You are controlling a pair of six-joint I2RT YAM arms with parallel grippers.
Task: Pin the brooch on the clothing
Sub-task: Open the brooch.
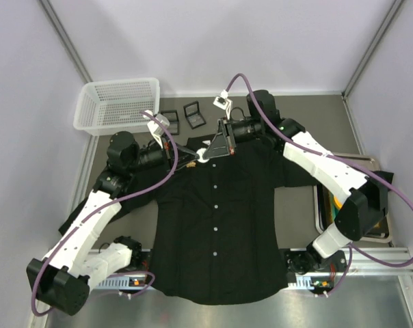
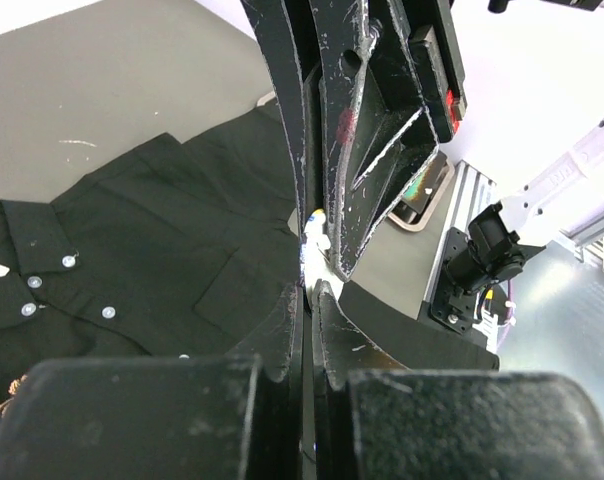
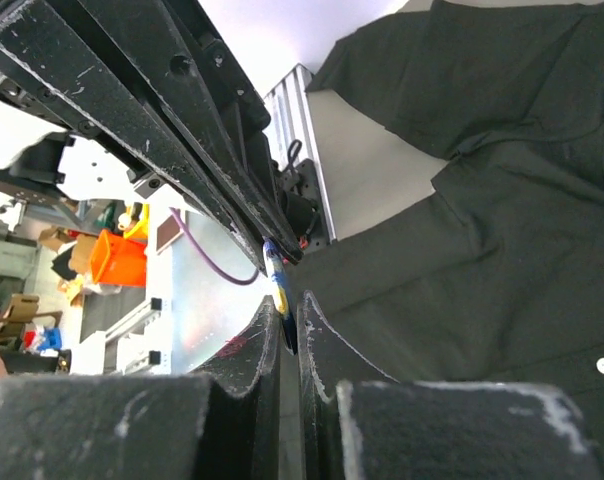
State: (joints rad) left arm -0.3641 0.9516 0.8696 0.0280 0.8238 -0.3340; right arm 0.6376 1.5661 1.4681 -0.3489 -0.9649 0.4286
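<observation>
Right now my left gripper (image 1: pixel 191 159) and right gripper (image 1: pixel 211 150) meet tip to tip high above the collar end of the black shirt (image 1: pixel 213 232), which lies flat and buttoned on the table. Both are pinched together on the brooch (image 1: pixel 202 156), one from each side, as far as I can see. I judge the brooch light, hard and slick, small enough to twist or pop out of a grip, with a thin pin that would bend under force; holding it by the body and leaving the pin free seems best. The shirt is soft and will likely bunch or slide, so the cloth needs steadying. From my wrists I see only a sliver of white, yellow and blue between the fingers. The clasp, the pin and whether it is open are hidden.
</observation>
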